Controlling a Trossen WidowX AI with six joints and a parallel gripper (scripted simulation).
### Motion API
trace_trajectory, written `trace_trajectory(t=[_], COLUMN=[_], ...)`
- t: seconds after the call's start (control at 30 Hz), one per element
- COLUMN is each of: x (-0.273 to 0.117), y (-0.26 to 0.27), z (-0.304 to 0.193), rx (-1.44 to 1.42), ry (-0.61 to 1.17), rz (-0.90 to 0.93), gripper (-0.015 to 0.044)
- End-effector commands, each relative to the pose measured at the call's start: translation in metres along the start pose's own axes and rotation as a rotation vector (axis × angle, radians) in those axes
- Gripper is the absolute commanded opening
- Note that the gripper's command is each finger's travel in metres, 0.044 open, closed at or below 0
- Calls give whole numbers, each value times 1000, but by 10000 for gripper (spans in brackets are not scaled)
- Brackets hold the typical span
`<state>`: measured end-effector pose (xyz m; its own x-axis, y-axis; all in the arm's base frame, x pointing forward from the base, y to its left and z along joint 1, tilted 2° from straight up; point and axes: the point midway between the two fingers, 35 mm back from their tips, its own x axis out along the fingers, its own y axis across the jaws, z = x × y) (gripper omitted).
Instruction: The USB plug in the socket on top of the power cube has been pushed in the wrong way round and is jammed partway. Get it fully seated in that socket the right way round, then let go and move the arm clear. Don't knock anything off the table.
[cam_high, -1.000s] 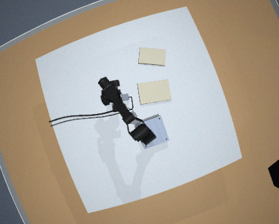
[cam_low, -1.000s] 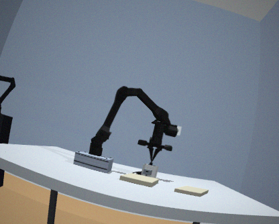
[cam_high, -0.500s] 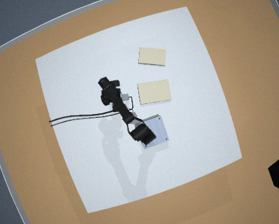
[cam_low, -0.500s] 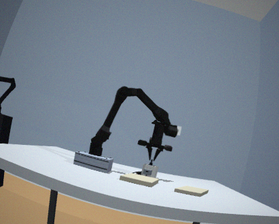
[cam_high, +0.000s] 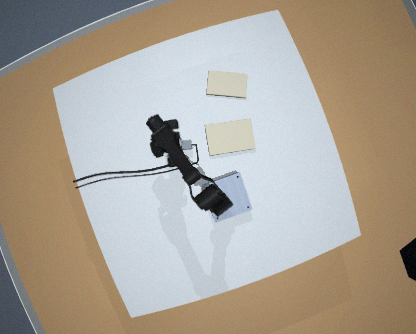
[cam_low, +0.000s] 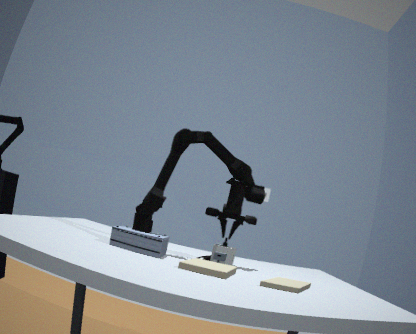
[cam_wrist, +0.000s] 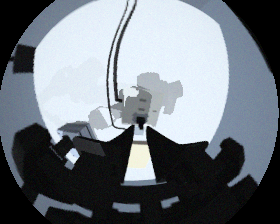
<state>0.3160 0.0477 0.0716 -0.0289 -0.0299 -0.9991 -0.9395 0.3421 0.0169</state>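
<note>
Running in from the left edge of the table (cam_high: 300, 215) (cam_low: 345, 300) (cam_wrist: 200, 55), two thin, smooth dark cords (cam_high: 125, 172) (cam_wrist: 117, 65) lead toward the boxy, matte grey power cube (cam_high: 186, 144) (cam_low: 223, 251) (cam_wrist: 135, 107). The black USB plug (cam_low: 225, 243) (cam_wrist: 141, 121) stands on its top; its seating depth is unclear. The gripper (cam_high: 170, 142) (cam_low: 227, 237) (cam_wrist: 140, 127) has its tapered fingers slightly parted at the plug, gripping nothing. If regrasping, centre them and pull straight up before turning it. Rightward, toward the top corner, lie flat cream slabs (cam_high: 230, 137) (cam_low: 206, 268) (cam_wrist: 140, 156); nearer the bottom edge, a pale-blue slotted box (cam_high: 237, 192) (cam_low: 139, 242).
</note>
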Motion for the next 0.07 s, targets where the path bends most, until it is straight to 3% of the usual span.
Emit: trace_trajectory(t=[0.0,0.03], x=[-6,-7], y=[-1,-1], z=[0,0], rx=[0,0], ry=[-4,-4], rz=[-7,-7], gripper=[95,95])
